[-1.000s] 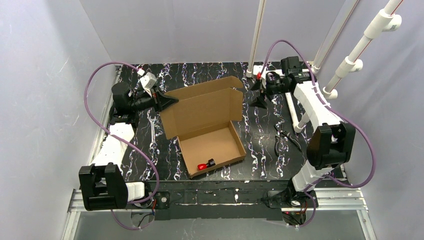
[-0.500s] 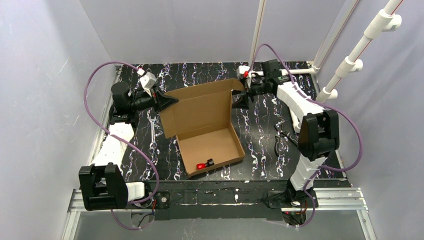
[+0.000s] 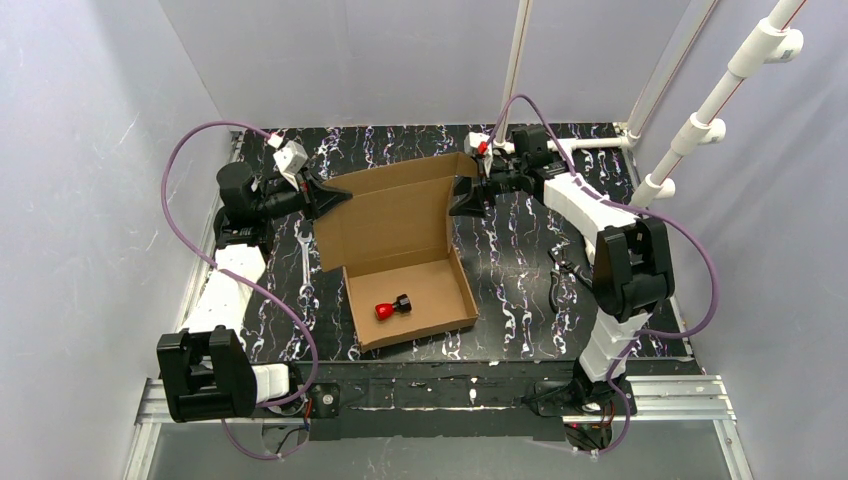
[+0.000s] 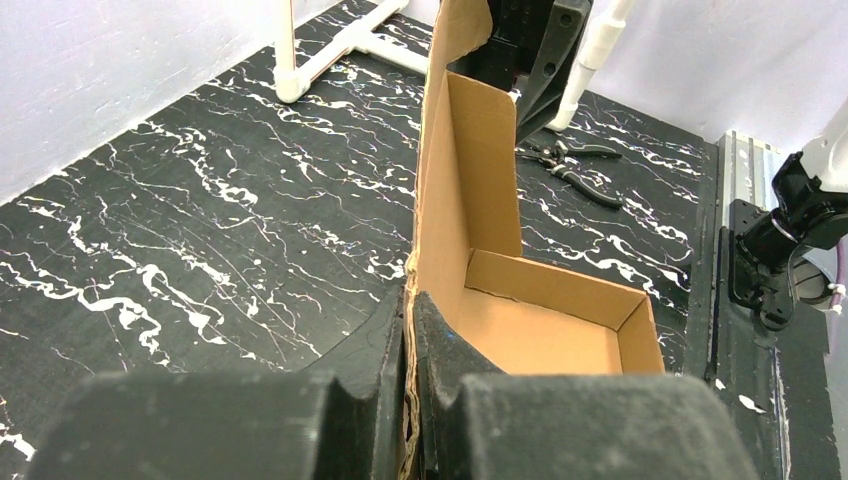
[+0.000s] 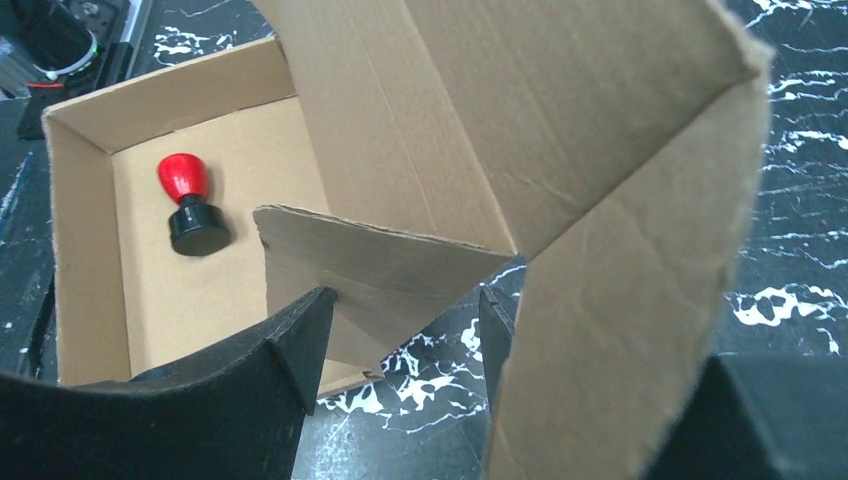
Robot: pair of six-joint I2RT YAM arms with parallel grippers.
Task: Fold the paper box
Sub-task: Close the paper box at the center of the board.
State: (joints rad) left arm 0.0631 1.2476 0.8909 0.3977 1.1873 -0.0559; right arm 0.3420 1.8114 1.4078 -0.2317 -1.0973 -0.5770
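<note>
The paper box (image 3: 385, 215) is brown cardboard, its shallow tray (image 3: 460, 283) lying flat and its lid panel standing upright behind it. My left gripper (image 3: 335, 197) is shut on the lid's left edge, and the left wrist view shows the cardboard edge (image 4: 440, 180) pinched between the jaws (image 4: 411, 300). My right gripper (image 3: 468, 195) is at the lid's right end, open. There, a small side flap (image 5: 370, 265) hangs between the fingers (image 5: 402, 300), and a larger flap (image 5: 620, 300) hides part of the right finger. A red and black knob (image 5: 188, 203) lies in the tray.
Black pliers (image 3: 565, 275) lie on the marbled table to the right of the box, and a wrench (image 3: 303, 255) lies to its left. White pipes (image 3: 515, 70) rise at the back right. Walls close in on the table at the left and the back.
My right gripper has moved left onto the lid's right end, its jaws narrowing. The box has shifted left, and the red knob has rolled from the tray's near corner towards its middle.
</note>
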